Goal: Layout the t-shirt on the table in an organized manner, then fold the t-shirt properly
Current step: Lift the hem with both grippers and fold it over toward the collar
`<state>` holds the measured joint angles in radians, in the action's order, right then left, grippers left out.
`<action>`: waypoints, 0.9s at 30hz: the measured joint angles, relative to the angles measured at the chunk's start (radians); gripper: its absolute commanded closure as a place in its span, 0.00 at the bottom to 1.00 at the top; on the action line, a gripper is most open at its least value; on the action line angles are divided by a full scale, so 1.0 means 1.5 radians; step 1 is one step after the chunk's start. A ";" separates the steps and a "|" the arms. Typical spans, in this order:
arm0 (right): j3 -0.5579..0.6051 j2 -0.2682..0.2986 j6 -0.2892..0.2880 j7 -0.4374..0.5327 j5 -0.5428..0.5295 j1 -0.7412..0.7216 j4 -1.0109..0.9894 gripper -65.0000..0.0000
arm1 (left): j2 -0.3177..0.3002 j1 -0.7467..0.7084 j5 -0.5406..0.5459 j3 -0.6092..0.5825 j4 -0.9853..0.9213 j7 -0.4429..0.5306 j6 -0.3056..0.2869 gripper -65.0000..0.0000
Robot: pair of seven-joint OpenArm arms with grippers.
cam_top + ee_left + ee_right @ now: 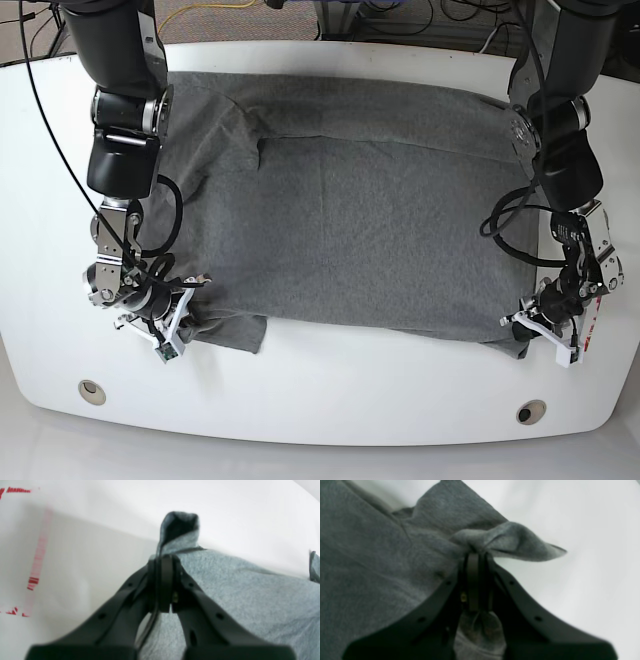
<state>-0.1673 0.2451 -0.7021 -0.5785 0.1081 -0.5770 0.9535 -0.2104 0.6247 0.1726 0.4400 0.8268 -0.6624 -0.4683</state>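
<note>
A heather-grey short-sleeved cotton t-shirt lies spread across most of a large glossy white table, its far edge near the table's back rim and its near hem running between the two arms. The left gripper, at the base view's right, has its black jaws pressed together on a near corner of the fabric, with a small flap of cloth standing up just beyond the tips. Beside it on the tabletop runs a red-and-white tape mark. The right gripper, at the base view's left, is likewise clamped on the opposite near corner, where the cloth bunches into a pointed fold. Two small round holes sit near the table's front edge.
</note>
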 measured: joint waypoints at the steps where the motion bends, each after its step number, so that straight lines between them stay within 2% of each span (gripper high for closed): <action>1: 0.003 0.001 -0.001 -0.002 0.001 0.004 0.009 0.97 | 0.001 -0.003 0.001 0.000 0.006 0.000 -0.001 1.00; 10: 0.003 0.001 -0.001 -0.019 -0.001 0.045 0.098 0.97 | 0.001 -0.052 0.000 0.000 0.076 -0.012 -0.002 1.00; 14: 0.004 0.001 -0.001 -0.073 -0.002 0.065 0.154 0.97 | 0.001 -0.069 0.001 0.000 0.100 -0.015 -0.006 1.00; 18: 0.004 0.003 -0.003 -0.124 -0.003 0.091 0.224 0.97 | -0.001 -0.085 0.003 0.000 0.113 -0.013 -0.055 1.00; 22: 0.003 0.003 -0.003 -0.174 -0.005 0.124 0.304 0.97 | -0.001 -0.097 0.000 0.000 0.113 -0.015 -0.074 1.00; 27: 0.003 0.002 -0.003 -0.235 -0.006 0.176 0.397 0.96 | -0.001 -0.110 0.001 0.000 0.113 -0.034 -0.080 1.00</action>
<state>-0.1631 0.2485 -0.7059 -0.9306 0.0990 -0.3126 1.5486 -0.2115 0.4591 0.1734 0.4397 0.9962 -0.7139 -0.5880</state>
